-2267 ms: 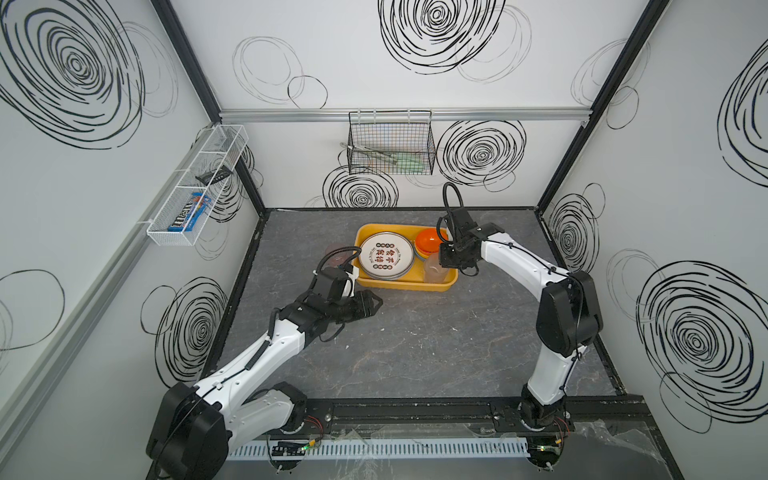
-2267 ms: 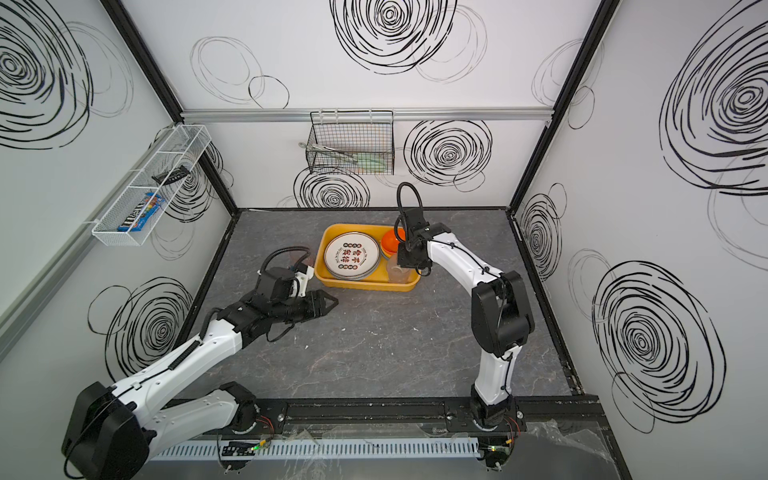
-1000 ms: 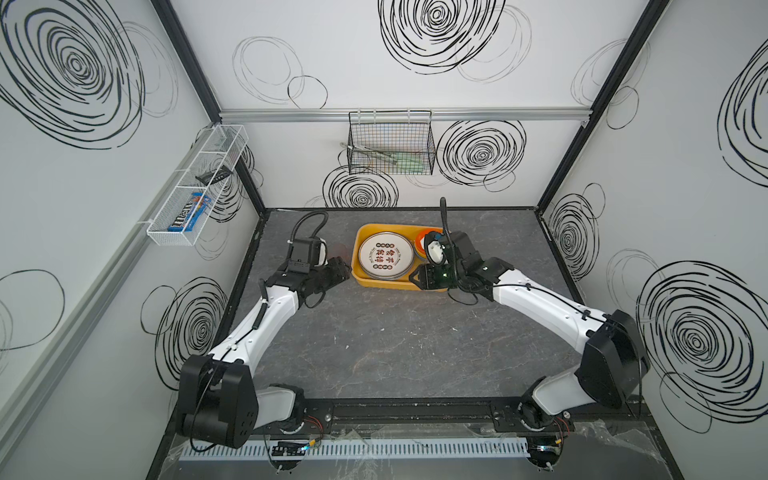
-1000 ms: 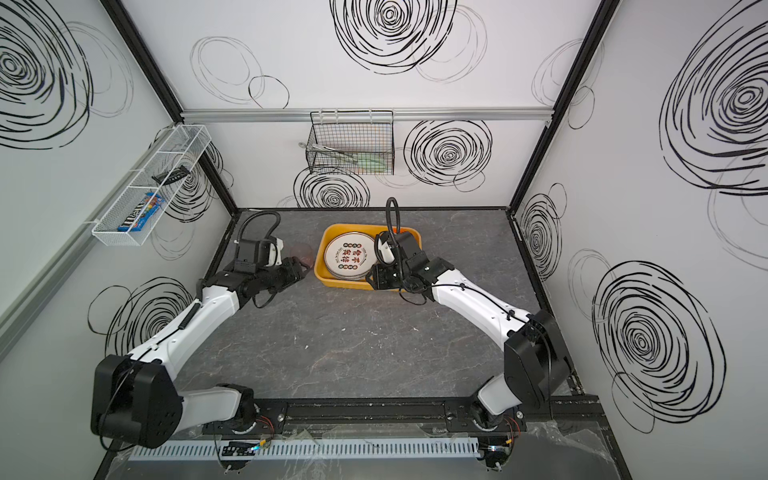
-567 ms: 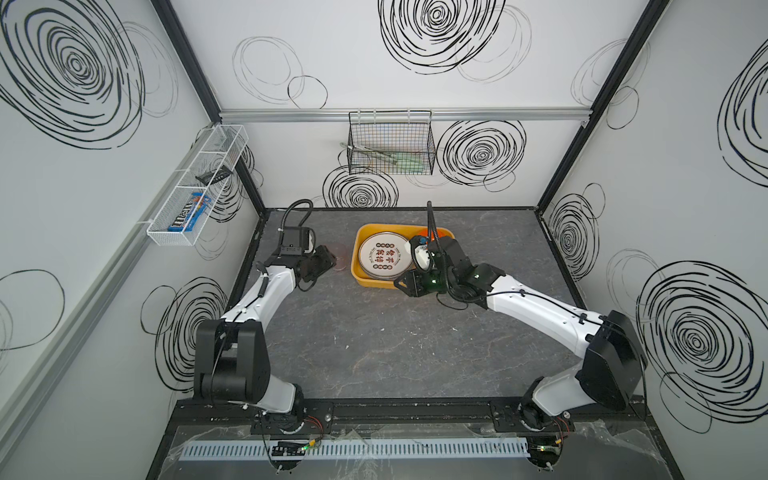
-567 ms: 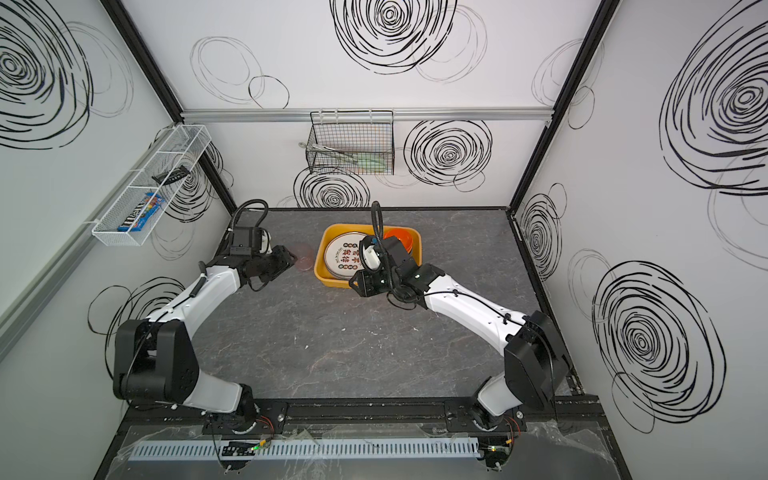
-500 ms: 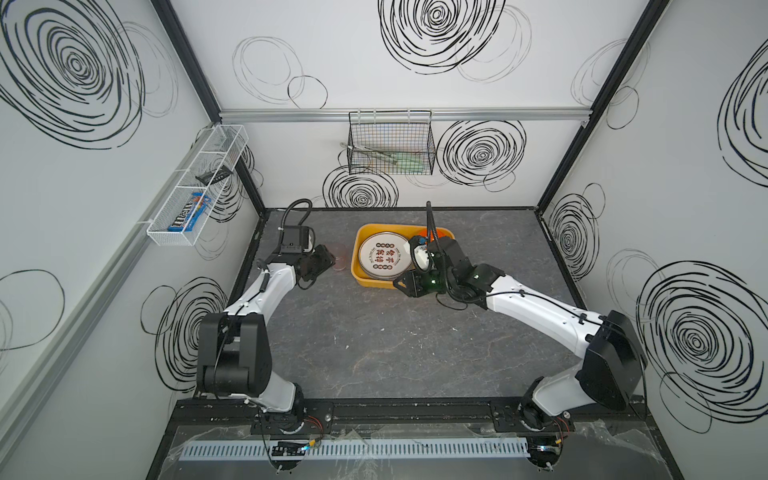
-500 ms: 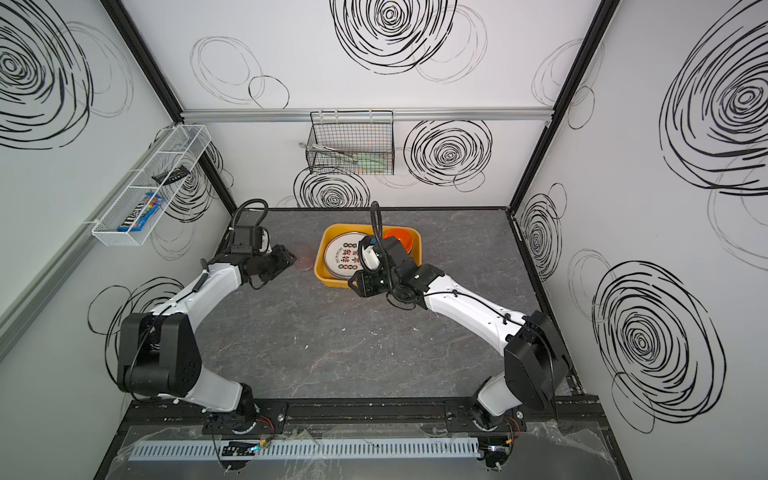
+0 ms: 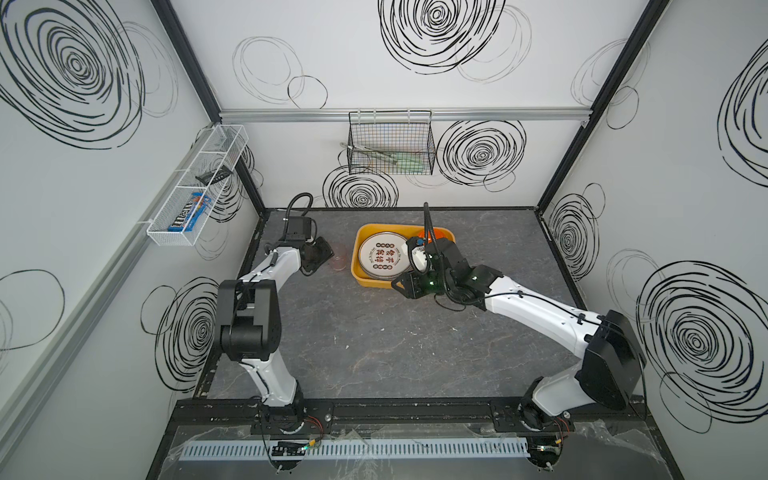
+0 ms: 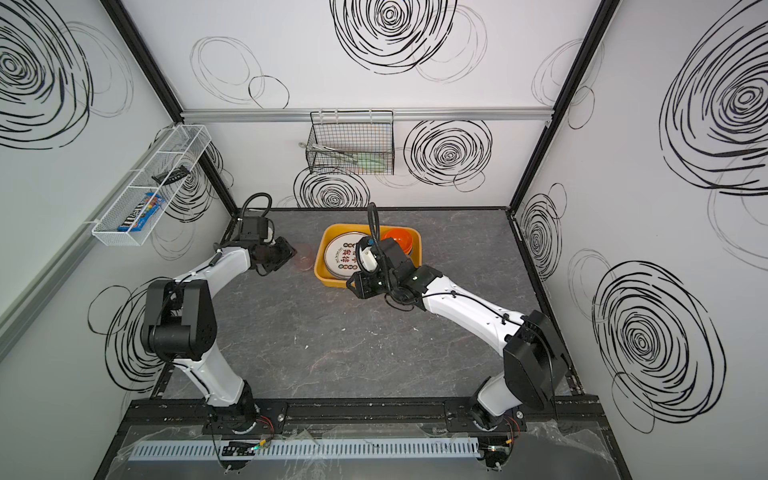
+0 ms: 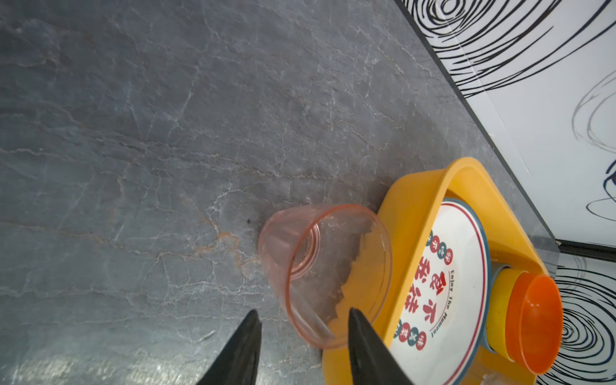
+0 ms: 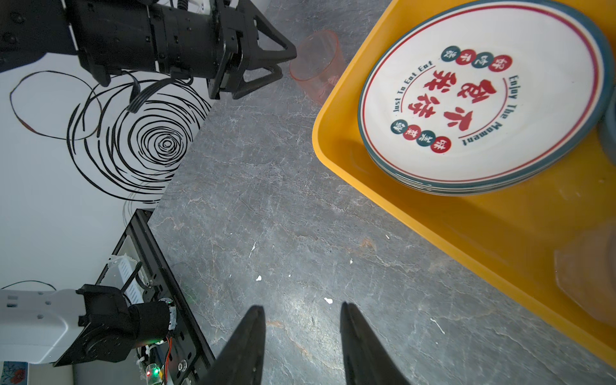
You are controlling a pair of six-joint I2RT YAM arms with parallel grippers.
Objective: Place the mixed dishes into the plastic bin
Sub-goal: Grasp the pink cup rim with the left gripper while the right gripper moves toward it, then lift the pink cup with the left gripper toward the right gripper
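The pink cup [image 11: 323, 276], on the grey table [image 12: 266, 200] just beside the outer wall of the yellow bin [image 11: 410, 213], is being flanked at its rim by the parted, unclamped jaws of the left gripper [image 11: 303, 311], while the right gripper [image 12: 301, 305] is being held over the table near the bin, its jaws parted and empty.

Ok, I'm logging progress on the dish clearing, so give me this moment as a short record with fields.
in bin: stack of plates, orange bowl
outside bin: pink cup, on the table close beside the yellow bin
left gripper: open, jaws straddling the cup's near edge, not clamped
right gripper: open, empty, over bare table by the bin
remaining: pink cup into bin
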